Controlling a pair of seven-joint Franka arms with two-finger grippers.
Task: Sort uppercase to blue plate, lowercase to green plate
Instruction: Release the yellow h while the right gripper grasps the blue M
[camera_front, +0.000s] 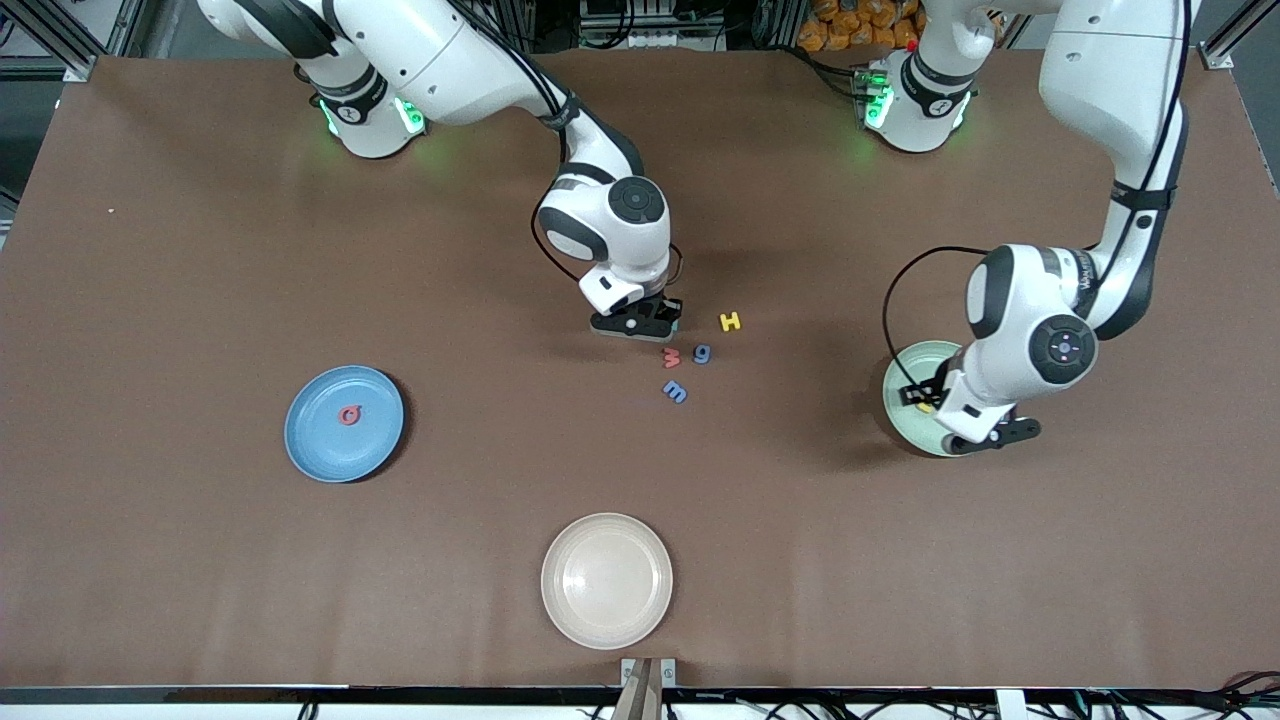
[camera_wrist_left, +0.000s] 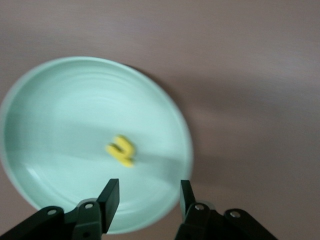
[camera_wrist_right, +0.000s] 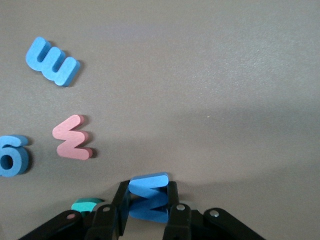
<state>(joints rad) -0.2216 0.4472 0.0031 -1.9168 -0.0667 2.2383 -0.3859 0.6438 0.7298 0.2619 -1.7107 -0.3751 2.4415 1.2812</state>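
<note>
Blue N or Z sits clenched in my right pincer (camera_wrist_right: 148, 210) on the bench, bound for the blue plate (camera_front: 310, 455), while my left pincer (camera_wrist_left: 150, 200) hangs released over the green plate (camera_wrist_left: 60, 100), yellow letter (camera_wrist_left: 121, 150) dropped there.

Readable foam letters: yellow H (camera_front: 731, 321), red Q (camera_front: 349, 414) on the blue plate (camera_front: 318, 450), blue N or Z.

Robotics lab: aluminium framing (camera_front: 60, 35), cables (camera_front: 1150, 700)
</note>
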